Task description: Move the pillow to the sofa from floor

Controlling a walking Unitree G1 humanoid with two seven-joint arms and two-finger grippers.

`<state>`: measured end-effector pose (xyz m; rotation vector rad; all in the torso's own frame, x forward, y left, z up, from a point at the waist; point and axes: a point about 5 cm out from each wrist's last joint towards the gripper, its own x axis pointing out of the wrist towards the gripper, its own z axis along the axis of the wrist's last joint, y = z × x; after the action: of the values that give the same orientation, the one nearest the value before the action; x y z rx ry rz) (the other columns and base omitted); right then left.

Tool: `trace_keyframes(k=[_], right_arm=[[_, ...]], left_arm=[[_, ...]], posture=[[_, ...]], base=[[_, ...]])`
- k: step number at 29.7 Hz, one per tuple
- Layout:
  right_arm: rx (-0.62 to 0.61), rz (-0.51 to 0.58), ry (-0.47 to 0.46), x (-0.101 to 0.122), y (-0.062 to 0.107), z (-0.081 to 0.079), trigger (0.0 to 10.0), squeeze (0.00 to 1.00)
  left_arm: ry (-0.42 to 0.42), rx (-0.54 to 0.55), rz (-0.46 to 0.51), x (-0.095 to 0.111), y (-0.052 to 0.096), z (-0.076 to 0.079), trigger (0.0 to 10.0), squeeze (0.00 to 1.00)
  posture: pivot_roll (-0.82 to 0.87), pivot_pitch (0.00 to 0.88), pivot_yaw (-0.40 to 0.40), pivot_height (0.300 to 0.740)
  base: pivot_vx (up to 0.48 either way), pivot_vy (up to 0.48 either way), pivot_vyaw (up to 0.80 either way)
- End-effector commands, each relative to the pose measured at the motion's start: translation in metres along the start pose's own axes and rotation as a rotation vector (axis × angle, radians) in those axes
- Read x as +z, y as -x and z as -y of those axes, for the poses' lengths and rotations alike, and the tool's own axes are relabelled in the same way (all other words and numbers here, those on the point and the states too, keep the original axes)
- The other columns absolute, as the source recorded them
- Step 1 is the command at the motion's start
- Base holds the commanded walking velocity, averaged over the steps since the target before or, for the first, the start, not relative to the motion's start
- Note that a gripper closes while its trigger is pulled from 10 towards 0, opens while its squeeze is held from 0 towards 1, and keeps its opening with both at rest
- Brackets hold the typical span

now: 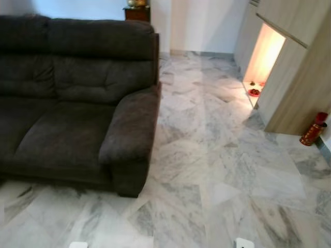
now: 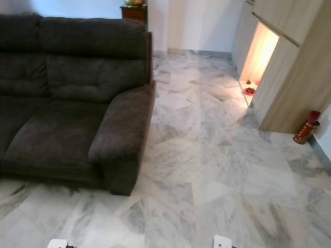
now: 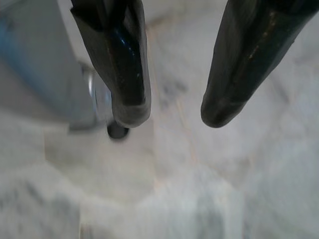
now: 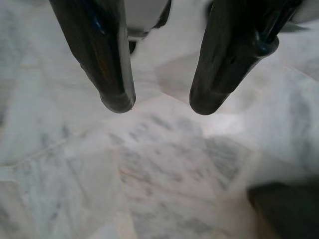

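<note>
Stood on the marble floor (image 1: pixel 217 155) facing the dark sofa (image 1: pixel 77 103), which filled the head view from about 9 to 11 o'clock, its near armrest (image 1: pixel 132 129) closest to me. Seat cushions bare; nothing lay on them. The pillow could not be made out anywhere, neither on the floor nor on the sofa, so I could not say where it lay. At 2 o'clock stood pale wooden cabinets (image 1: pixel 295 67) with a lit niche (image 1: pixel 264 51) and a small red dish (image 1: pixel 254 92) at its foot; a red cylindrical object (image 1: pixel 313 130) stood on the floor at 3 o'clock, beside the cabinet base. A dark side table (image 1: pixel 137 11) sat behind the sofa at 12 o'clock. My left end effector (image 3: pixel 174 114) hung over the marble, fingers spread moderately wide, holding nothing. My right end effector (image 4: pixel 157 107) likewise hung over the floor, fingers parted, empty. Judgement: the task was at its very start, nothing grasped and nothing placed. Left to do: find the pillow, reach it, pick it up, carry it to the sofa seat.
</note>
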<state>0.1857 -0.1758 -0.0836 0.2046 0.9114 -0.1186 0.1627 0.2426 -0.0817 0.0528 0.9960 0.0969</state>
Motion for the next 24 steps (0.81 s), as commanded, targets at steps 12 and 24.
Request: trace_keyframes(k=[12, 24], right_arm=[[-0.040, -0.006, -0.029, -0.0019, 0.0017, 0.0114, 10.0, 0.00], [-0.048, -0.012, -0.028, -0.0025, 0.0020, 0.0134, 10.0, 0.00]], left_arm=[[0.003, -0.010, 0.000, 0.0003, -0.0006, 0.0038, 10.0, 0.00], [0.005, -0.005, 0.001, 0.0006, -0.0004, 0.0016, 10.0, 0.00]], posture=[[0.07, 0.037, -0.024, 0.740], [0.07, 0.037, -0.022, 0.740]], base=[[0.000, 0.472, 0.00], [0.000, 0.469, 0.00]])
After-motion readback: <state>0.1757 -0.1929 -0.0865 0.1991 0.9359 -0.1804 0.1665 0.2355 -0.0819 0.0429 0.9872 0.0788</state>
